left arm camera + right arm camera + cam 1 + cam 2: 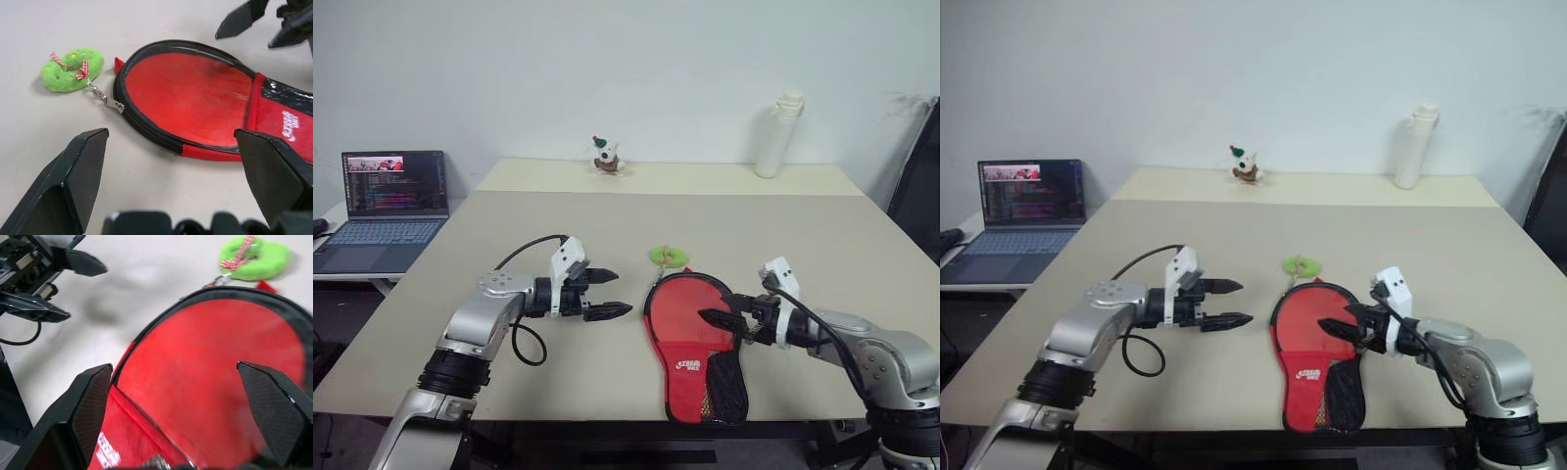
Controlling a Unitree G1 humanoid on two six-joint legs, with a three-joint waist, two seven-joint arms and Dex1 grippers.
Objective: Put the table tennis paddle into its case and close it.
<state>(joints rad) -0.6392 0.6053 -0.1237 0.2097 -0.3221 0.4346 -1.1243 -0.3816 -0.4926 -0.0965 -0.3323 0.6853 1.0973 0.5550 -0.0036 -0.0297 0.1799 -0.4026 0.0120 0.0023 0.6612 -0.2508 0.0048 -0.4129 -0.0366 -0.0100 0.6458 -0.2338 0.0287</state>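
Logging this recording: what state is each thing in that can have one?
case: flat on the table, zipped around the round end
table tennis paddle: inside the case, red face showing
left gripper: open, empty
right gripper: open, over the case, empty
laptop: lid up, screen lit
white bottle: upright

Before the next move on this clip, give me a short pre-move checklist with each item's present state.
1. Table tennis paddle sits inside the case: ok.
2. Case closed around the round red face: ok.
3. Zipper pull with its green plush charm reachable at the case's far edge: ok.
4. Left hand open and empty: ok.
5. Right hand open, holding nothing: ok.
6. Paddle handle fully in: cannot tell.
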